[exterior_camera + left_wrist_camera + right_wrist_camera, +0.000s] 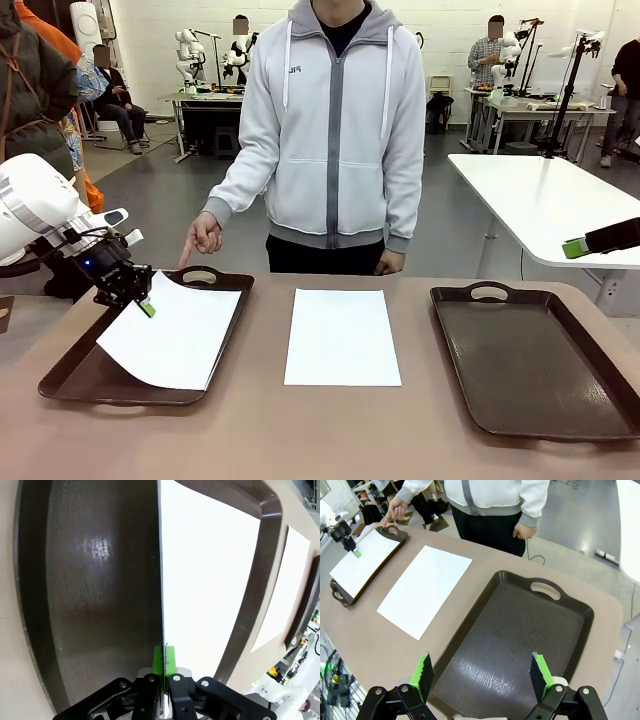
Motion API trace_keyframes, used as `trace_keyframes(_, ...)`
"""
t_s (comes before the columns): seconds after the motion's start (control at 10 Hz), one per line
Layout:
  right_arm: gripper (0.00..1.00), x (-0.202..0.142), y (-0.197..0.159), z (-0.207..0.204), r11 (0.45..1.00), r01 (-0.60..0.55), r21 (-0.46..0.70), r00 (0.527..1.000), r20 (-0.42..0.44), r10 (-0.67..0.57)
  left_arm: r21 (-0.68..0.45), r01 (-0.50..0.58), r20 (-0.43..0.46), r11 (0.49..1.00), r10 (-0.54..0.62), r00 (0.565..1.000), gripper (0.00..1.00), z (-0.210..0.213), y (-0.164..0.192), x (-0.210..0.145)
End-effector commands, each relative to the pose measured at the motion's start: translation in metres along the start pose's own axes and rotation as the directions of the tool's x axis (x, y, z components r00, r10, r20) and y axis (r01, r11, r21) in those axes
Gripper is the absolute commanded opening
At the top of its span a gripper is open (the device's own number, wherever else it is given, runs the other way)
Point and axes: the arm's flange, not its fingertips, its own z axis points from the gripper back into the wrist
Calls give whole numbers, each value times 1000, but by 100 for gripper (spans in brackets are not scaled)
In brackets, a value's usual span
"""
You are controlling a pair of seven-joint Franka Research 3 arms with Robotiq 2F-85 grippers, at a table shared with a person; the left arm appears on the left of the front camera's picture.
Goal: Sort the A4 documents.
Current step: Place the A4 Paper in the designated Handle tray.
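Over the left tray (60, 380), the left gripper (146, 307) is pinching one of the A4 documents (175, 345) by its edge, the sheet's low end resting on the tray. A second sheet (342, 337) is lying mid-table, and the right gripper (482, 672) is hanging spread. The paper is looking featherlight, floppy and crease-prone, so an edge pinch is seeming wisest

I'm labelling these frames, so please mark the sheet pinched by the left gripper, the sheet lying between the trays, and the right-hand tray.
Pinched sheet (175, 335), front view, middle of its white face.
Middle sheet (342, 335), front view, its centre.
Right tray (530, 365), front view, bare floor.
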Motion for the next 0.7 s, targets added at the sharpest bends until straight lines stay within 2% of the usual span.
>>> trace_keyframes(0.0,100,-1,-2,-2,1000,7,15,1000,4,-7,46,-33,7,998,32,999,1,1,4,1)
trace_keyframes(0.4,100,-1,-2,-2,1000,7,15,1000,4,-7,44,-44,5,998,44,999,1,0,6,4)
trace_keyframes(0.6,100,-1,-2,-2,1000,7,15,1000,4,-7,43,-26,4,999,26,1000,20,3,3,8)
